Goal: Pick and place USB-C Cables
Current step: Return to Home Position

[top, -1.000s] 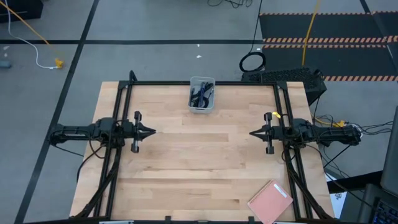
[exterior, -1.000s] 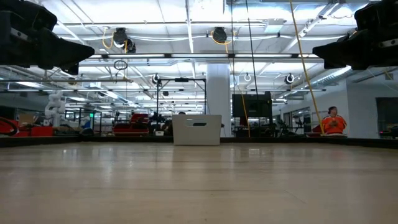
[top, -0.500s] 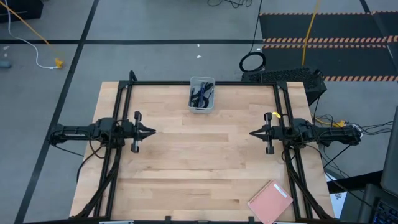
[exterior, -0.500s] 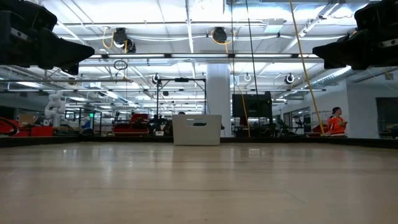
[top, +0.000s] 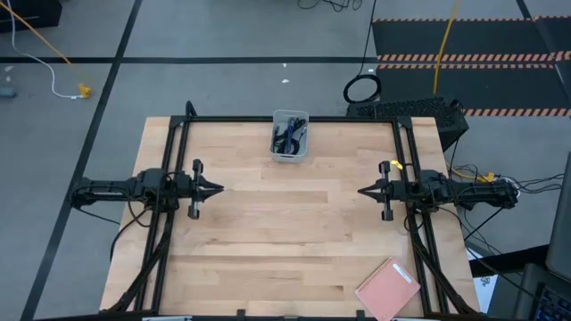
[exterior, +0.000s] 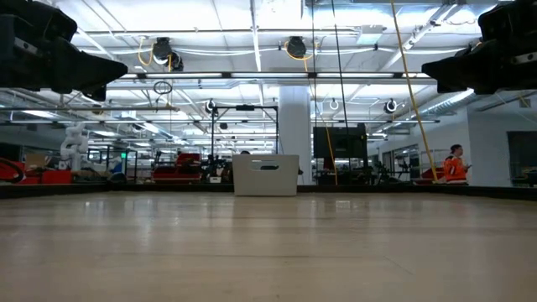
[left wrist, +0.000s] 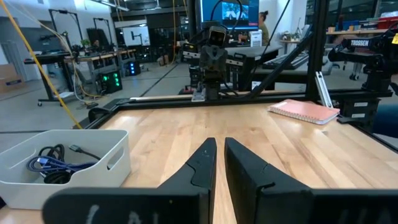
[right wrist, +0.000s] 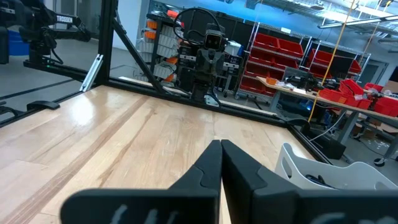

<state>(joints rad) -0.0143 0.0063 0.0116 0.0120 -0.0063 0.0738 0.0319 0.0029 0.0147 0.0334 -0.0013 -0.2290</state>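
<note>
cables: the USB-C Cables [top: 289, 134] are found bundled inside the gray bin [top: 289, 157]; in the left wrist view a blue-purple cable [left wrist: 45, 163] is seen tangled with black cables [left wrist: 55, 178]; the plug ends cannot be counted
bin: set upright at the middle of the far edge of the wooden table [top: 285, 241]; well apart from both grippers
left gripper [top: 217, 188]: held above the table's left side, pointed toward the centre; fingers [left wrist: 199, 168] are brought almost together, with a slim gap; empty
right gripper [top: 363, 191]: held opposite on the right side, pointed at the left one; fingers [right wrist: 205, 165] are pressed together; empty
other: a pink notebook [top: 388, 287] is laid at the near right corner; a person in orange [exterior: 454, 165] is seen in the room beyond
</note>
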